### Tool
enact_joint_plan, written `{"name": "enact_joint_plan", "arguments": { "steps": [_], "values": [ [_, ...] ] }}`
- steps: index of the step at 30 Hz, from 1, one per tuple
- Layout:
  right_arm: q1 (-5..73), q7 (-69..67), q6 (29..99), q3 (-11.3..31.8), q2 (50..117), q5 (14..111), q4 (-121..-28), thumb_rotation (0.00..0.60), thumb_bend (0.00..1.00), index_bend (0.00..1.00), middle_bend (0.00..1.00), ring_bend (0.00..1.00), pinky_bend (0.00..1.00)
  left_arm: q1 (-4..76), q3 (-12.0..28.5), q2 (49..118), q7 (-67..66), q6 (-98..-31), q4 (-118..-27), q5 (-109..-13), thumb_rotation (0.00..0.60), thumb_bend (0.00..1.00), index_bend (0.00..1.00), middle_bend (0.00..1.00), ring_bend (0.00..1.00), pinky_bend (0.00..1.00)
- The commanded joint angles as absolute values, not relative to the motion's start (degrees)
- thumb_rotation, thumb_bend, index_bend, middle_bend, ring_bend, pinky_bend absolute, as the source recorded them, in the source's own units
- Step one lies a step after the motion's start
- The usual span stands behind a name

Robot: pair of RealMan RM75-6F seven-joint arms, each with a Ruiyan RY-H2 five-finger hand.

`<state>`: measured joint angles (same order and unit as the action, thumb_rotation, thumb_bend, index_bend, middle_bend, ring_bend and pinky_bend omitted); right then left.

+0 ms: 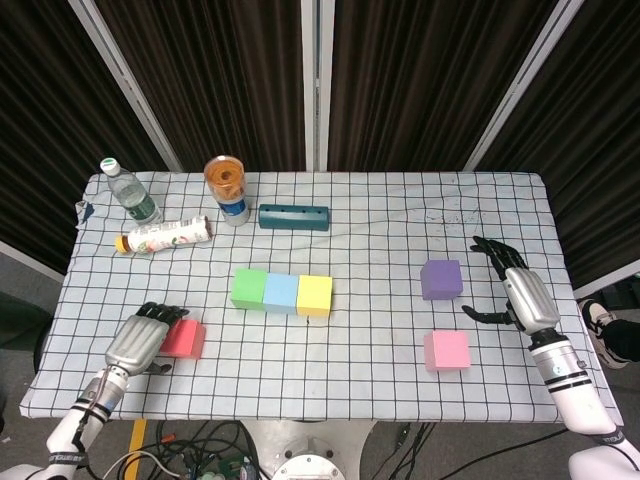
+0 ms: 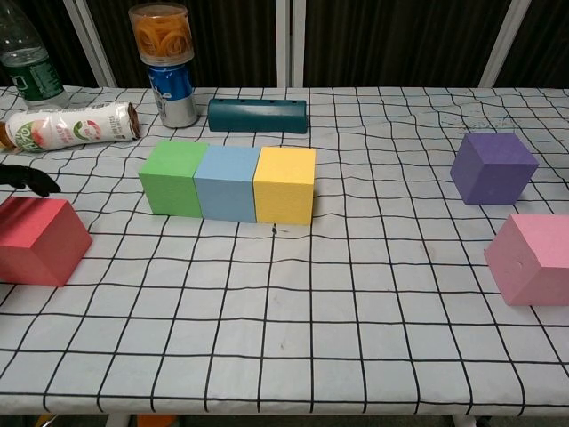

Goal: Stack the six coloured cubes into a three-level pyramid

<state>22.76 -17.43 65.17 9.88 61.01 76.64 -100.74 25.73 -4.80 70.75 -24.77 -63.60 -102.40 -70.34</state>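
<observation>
The base level of the pyramid is laid: the green cube (image 1: 248,288), blue cube (image 1: 282,291) and yellow cube (image 1: 315,294) sit touching in a row at mid-tabletop (image 1: 380,250), its long axis running left to right. Three cubes are loose: the red cube (image 1: 182,338) near the front left edge, the purple cube (image 1: 441,279) on the right, and the pink cube (image 1: 446,350) nearer the front on that side.

The relation that matters is at the red cube. The left hand (image 1: 138,340) sits just beside it on its outer, left side, with the dark fingers (image 1: 160,312) reaching over the cube's far-left top corner; in the chest view only fingertips (image 2: 27,178) show, hovering above the cube's back edge. The fingers look curled around it, not clamped; I cannot tell whether they touch it, and the cube rests flat on the tabletop. The row lies to the right of and beyond this cube, so the carry would run inward and away from the robot.

The right hand (image 1: 518,292) is empty, fingers spread, standing just right of the purple cube with a clear gap, thumb toward the pink one. The left hand is likely the next to grasp.
</observation>
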Motion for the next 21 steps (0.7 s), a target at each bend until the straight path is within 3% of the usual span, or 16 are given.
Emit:
{"name": "enact_joint_plan", "arguments": {
  "steps": [1,10,16,21],
  "values": [
    [22.75,-17.4,65.16,9.86,61.04,76.73,-100.76,0.6,0.1,0.0,0.16,0.0,0.0,25.75,-4.16,72.21,-25.21,-63.27,-100.57,-69.75,0.6,0.09,0.2,0.2,0.14,0.13],
    [22.42,-17.55,65.7,9.96,60.98,76.91,-100.97,0.6,0.1,0.0,0.16,0.0,0.0,25.39,-1.62,73.21,-21.24,-64.53,-98.42,-71.15,0.6,0.12,0.41,0.47,0.33,0.14],
    [21.99,-18.34,66.36,9.98,60.72,77.45,-101.0,0.6,0.1,0.0,0.16,0.0,0.0,26.74,1.86,68.82,-17.12,-64.96,-102.63,-72.85,0.6,0.12,0.43,0.5,0.35,0.14],
    [21.56,-18.91,67.24,10.18,60.23,77.86,-101.28,0.6,0.1,0.0,0.16,0.0,0.0,30.39,7.24,65.02,-14.64,-62.99,-106.16,-71.92,0.6,0.12,0.43,0.49,0.35,0.16]
  ]
}}
